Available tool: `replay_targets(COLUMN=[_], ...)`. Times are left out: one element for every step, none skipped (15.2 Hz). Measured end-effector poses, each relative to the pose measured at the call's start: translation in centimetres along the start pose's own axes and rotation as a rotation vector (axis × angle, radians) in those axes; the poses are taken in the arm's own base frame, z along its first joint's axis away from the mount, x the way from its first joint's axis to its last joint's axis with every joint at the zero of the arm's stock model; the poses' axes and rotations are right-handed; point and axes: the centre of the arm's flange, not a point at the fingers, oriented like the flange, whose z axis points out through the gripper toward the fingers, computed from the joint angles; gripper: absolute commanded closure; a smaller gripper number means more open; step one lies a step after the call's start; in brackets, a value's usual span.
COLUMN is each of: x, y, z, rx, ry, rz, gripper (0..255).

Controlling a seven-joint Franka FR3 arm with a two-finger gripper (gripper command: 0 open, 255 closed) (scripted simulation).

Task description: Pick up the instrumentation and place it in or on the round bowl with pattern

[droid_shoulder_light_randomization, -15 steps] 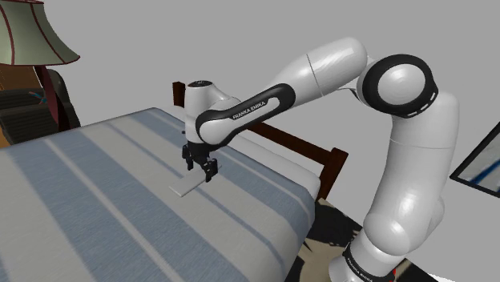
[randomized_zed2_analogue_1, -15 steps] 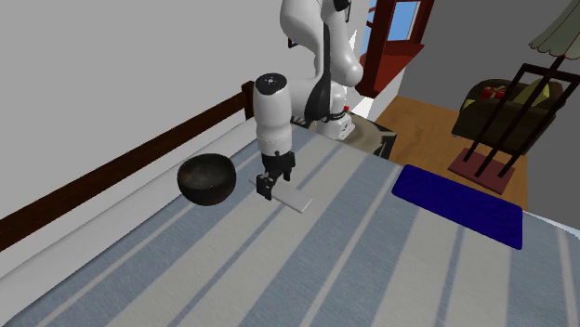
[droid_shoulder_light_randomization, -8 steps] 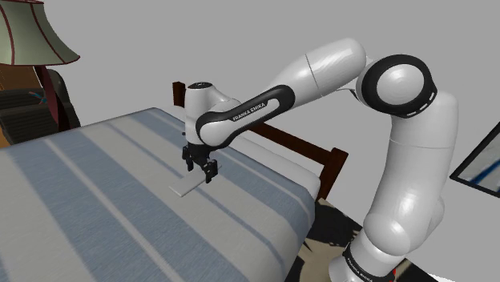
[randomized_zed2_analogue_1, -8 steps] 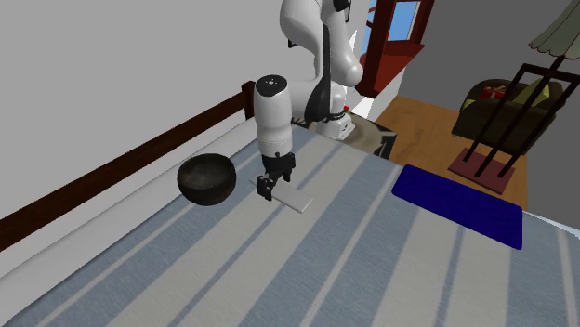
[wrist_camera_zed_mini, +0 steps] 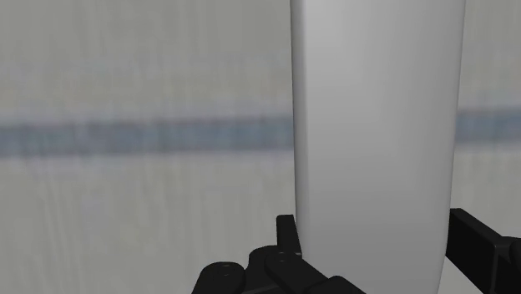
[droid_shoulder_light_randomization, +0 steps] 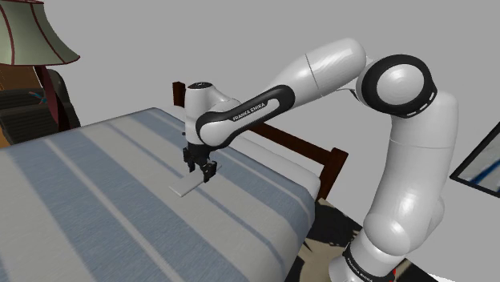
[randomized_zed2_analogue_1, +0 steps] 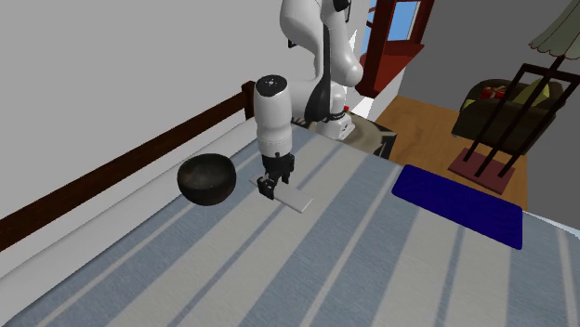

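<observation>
The arm (droid_shoulder_light_randomization: pixel 320 76) bends up high and reaches far out; the gripper (droid_shoulder_light_randomization: pixel 201 174) points straight down, its two fingers (wrist_camera_zed_mini: pixel 286 238) squeezing a flat white bar (wrist_camera_zed_mini: pixel 376 125)

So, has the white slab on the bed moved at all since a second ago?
No. The white slab keeps its place beside the dark bowl on the striped bed.

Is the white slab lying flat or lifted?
Flat: the white slab lies on the striped bedcover, the gripper clasping one end.
</observation>
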Motion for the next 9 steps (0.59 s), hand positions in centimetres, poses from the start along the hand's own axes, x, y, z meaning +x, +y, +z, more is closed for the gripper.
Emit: replay_targets(x=[0.0,0.0,0.0,0.0,-0.1,0.0,0.0,0.0,0.0], y=[0.0,0.0,0.0,0.0,0.0,0.0,0.1,0.0,0.1], z=[0.0,0.0,-0.3,-0.6,-1.1,-1.6,-2.1,-2.7,-3.1], rx=[0.0,0.0,0.0,0.0,0.0,0.0,0.0,0.0,0.0], ry=[0.0,0.0,0.0,0.0,0.0,0.0,0.0,0.0,0.0], rz=[0.0,0.0,0.0,0.0,0.0,0.0,0.0,0.0,0.0], gripper=[255,255,255,255,255,255,255,255,255])
